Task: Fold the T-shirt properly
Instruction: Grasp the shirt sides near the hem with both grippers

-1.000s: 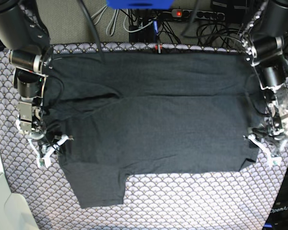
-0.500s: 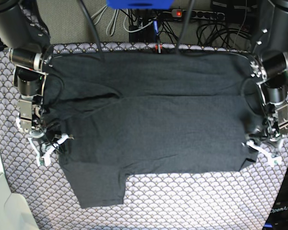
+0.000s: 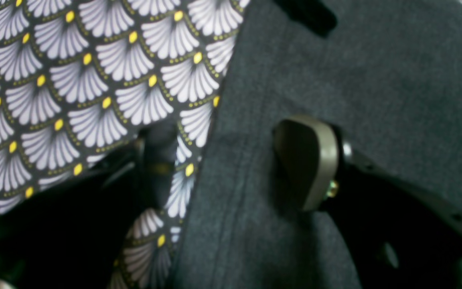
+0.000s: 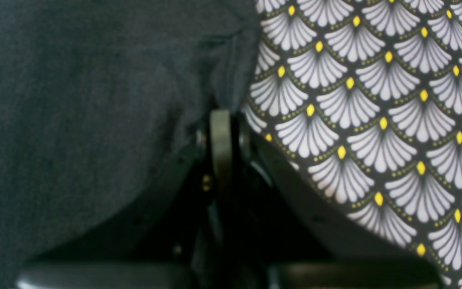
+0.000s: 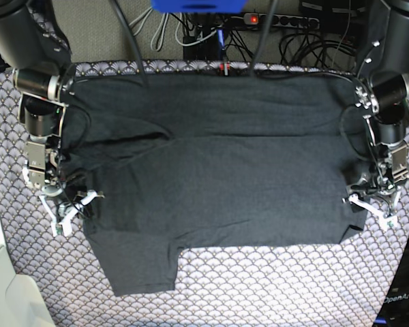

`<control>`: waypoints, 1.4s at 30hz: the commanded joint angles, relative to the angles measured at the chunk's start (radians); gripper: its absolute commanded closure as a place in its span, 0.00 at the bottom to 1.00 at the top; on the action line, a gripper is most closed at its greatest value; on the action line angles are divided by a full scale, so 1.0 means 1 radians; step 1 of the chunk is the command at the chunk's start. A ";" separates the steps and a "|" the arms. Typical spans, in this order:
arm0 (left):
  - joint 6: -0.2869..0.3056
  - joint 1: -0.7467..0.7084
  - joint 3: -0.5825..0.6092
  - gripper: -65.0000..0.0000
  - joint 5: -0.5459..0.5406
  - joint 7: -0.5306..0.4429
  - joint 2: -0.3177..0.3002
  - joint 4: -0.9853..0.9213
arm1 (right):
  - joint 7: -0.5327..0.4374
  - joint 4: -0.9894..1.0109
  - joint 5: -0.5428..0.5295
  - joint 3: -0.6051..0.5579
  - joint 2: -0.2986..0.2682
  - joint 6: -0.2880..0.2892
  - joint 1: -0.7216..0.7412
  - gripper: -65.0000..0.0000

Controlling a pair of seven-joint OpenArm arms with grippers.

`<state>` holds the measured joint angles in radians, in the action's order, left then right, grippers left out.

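A large charcoal-black soft fabric T-shirt (image 5: pixel 211 170) lies spread flat across the middle of the base view, on a grey tablecloth with a white scallop pattern and yellow dots (image 5: pixel 259 286); one short sleeve juts toward the lower left of that frame. No container shows in any view. The left gripper (image 5: pixel 373 210) sits at the shirt's right edge in the base view, just above the lower right corner of the cloth. In the left wrist view its jaws stand apart across the hemmed edge: a pale rounded fingertip (image 3: pixel 307 160) rests on the dark fabric (image 3: pixel 375 80) and the other, dark one lies over the patterned tablecloth (image 3: pixel 74 80), with nothing clamped. The right gripper (image 5: pixel 68 211) is at the shirt's left edge in the base view. In the right wrist view its narrow pad (image 4: pixel 221 140) sits at the border between shirt (image 4: pixel 74 100) and tablecloth (image 4: pixel 375 100), and it pinches the fabric.
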<state>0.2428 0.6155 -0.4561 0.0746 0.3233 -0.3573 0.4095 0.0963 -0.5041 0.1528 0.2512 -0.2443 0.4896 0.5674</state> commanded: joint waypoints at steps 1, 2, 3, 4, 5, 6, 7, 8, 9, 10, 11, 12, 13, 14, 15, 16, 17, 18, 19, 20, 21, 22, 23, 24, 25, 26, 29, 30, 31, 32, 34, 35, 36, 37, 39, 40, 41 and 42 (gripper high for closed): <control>0.003 0.034 0.001 0.35 -0.003 -0.016 -0.013 0.015 | 0.021 -0.008 0.009 -0.002 -0.010 0.005 0.021 1.00; 0.003 0.034 0.001 0.35 -0.003 -0.017 -0.013 0.015 | 0.021 -0.008 0.009 -0.002 -0.010 0.005 0.021 1.00; 0.003 0.034 0.001 0.35 -0.003 -0.017 -0.013 0.015 | 0.021 -0.008 0.009 -0.002 -0.010 0.005 0.021 1.00; 0.003 0.034 0.001 0.35 -0.003 -0.017 -0.012 0.015 | 0.021 -0.008 0.009 -0.002 -0.010 0.005 0.021 1.00; 0.003 0.034 0.001 0.35 -0.003 -0.017 -0.012 0.015 | 0.021 -0.008 0.009 -0.002 -0.010 0.005 0.021 1.00; 0.003 0.033 0.001 0.35 -0.003 -0.017 -0.012 0.015 | 0.021 -0.008 0.009 -0.002 -0.010 0.005 0.021 1.00; 0.003 0.031 0.001 0.35 -0.003 -0.017 -0.012 0.015 | 0.021 -0.008 0.009 -0.002 -0.010 0.005 0.021 1.00; 0.003 0.031 0.001 0.35 -0.003 -0.017 -0.012 0.015 | 0.021 -0.008 0.009 -0.002 -0.010 0.005 0.023 1.00; 0.003 0.031 0.001 0.35 -0.003 -0.017 -0.012 0.015 | 0.021 -0.008 0.009 -0.002 -0.010 0.005 0.023 1.00; 0.003 0.031 0.001 0.35 -0.003 -0.017 -0.012 0.015 | 0.021 -0.008 0.009 -0.002 -0.010 0.005 0.024 1.00; 0.003 0.030 0.001 0.35 -0.003 -0.017 -0.012 0.015 | 0.021 -0.008 0.009 -0.002 -0.010 0.005 0.024 1.00; 0.003 0.030 0.001 0.37 -0.003 -0.017 -0.012 0.015 | 0.021 -0.008 0.009 -0.002 -0.010 0.005 0.024 1.00; 0.003 0.030 0.001 0.40 -0.003 -0.017 -0.012 0.015 | 0.021 -0.008 0.009 -0.002 -0.010 0.005 0.024 1.00; 0.003 0.030 0.001 0.45 -0.003 -0.017 -0.012 0.015 | 0.021 -0.008 0.009 -0.002 -0.010 0.005 0.024 1.00; 0.003 0.030 0.001 0.51 -0.003 -0.017 -0.012 0.015 | 0.021 -0.008 0.009 -0.002 -0.010 0.005 0.024 1.00; 0.003 0.030 0.001 0.58 -0.003 -0.017 -0.012 0.015 | 0.021 -0.008 0.009 -0.002 -0.010 0.005 0.024 1.00; 0.003 0.030 0.001 0.64 -0.003 -0.017 -0.012 0.015 | 0.021 -0.008 0.009 -0.002 -0.010 0.005 0.024 1.00; 0.003 0.030 0.001 0.70 -0.003 -0.017 -0.012 0.015 | 0.021 -0.008 0.009 -0.002 -0.010 0.005 0.023 1.00; 0.003 0.030 0.001 0.75 -0.003 -0.017 -0.013 0.015 | 0.021 -0.008 0.009 -0.002 -0.010 0.005 0.023 1.00; 0.003 0.030 0.001 0.80 -0.003 -0.017 -0.013 0.015 | 0.021 -0.008 0.009 -0.002 -0.010 0.005 0.021 1.00; 0.003 0.030 0.001 0.83 -0.003 -0.017 -0.013 0.016 | 0.021 -0.008 0.009 -0.002 -0.010 0.005 0.021 1.00; 0.003 0.030 0.001 0.86 -0.003 -0.017 -0.015 0.019 | 0.021 -0.008 0.009 -0.002 -0.010 0.005 0.021 1.00; 0.003 0.030 0.001 0.89 -0.003 -0.017 -0.015 0.022 | 0.021 -0.008 0.009 -0.002 -0.010 0.005 0.019 1.00; 0.003 0.030 0.001 0.91 -0.003 -0.017 -0.016 0.024 | 0.021 -0.008 0.009 -0.003 -0.010 0.005 0.019 1.00; 0.003 0.030 0.001 0.93 -0.003 -0.017 -0.018 0.025 | 0.021 -0.008 0.009 -0.003 -0.010 0.005 0.019 1.00; 0.003 0.030 0.001 0.94 -0.003 -0.017 -0.019 0.027 | 0.021 -0.009 0.009 -0.003 -0.011 0.005 0.019 1.00; 0.003 0.030 0.000 1.00 -0.003 -0.016 -0.021 0.030 | 0.015 -0.011 0.009 -0.003 -0.011 0.005 0.019 1.00; 0.005 0.030 0.000 1.00 -0.003 -0.014 -0.023 0.030 | 0.013 -0.014 0.009 0.001 -0.011 0.005 0.019 1.00; 0.005 0.030 0.000 0.99 -0.003 -0.011 -0.023 0.032 | 0.015 -0.035 0.008 0.003 -0.011 0.005 0.018 1.00; 0.005 0.030 0.000 0.99 -0.003 -0.008 -0.024 0.041 | 0.020 -0.063 0.006 0.004 -0.011 0.005 0.006 1.00; 0.005 0.010 -0.002 0.99 -0.003 -0.005 -0.033 0.070 | 0.018 -0.144 0.006 0.004 -0.008 0.005 -0.037 1.00; 0.005 -0.004 -0.003 0.99 -0.005 -0.003 -0.032 0.091 | 0.021 -0.186 0.006 0.004 -0.005 0.005 -0.057 1.00; 0.005 -0.016 -0.003 0.99 -0.005 0.004 -0.029 0.121 | 0.021 -0.224 0.004 0.004 -0.003 0.005 -0.080 1.00; 0.005 -0.029 -0.003 0.99 -0.005 0.020 -0.027 0.147 | 0.021 -0.255 0.004 0.004 -0.003 0.005 -0.097 1.00; 0.005 -0.047 -0.003 0.99 -0.005 0.049 -0.026 0.205 | 0.021 -0.301 0.004 0.004 0.000 0.005 -0.122 1.00; 0.005 -0.050 -0.003 0.99 -0.005 0.053 -0.023 0.222 | 0.021 -0.313 0.004 0.004 0.006 0.005 -0.126 1.00; 0.005 -0.052 -0.003 0.99 -0.005 0.056 -0.015 0.237 | 0.021 -0.324 0.004 0.004 0.007 0.005 -0.132 1.00; 0.005 -0.052 -0.003 0.99 -0.005 0.060 -0.012 0.248 | 0.021 -0.334 0.004 0.004 0.007 0.007 -0.139 1.00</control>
<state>0.2508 0.5282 -0.4583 0.0746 0.4076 -0.3527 0.6365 0.1440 -0.8211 0.1680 0.2531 -0.2256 0.4923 0.4053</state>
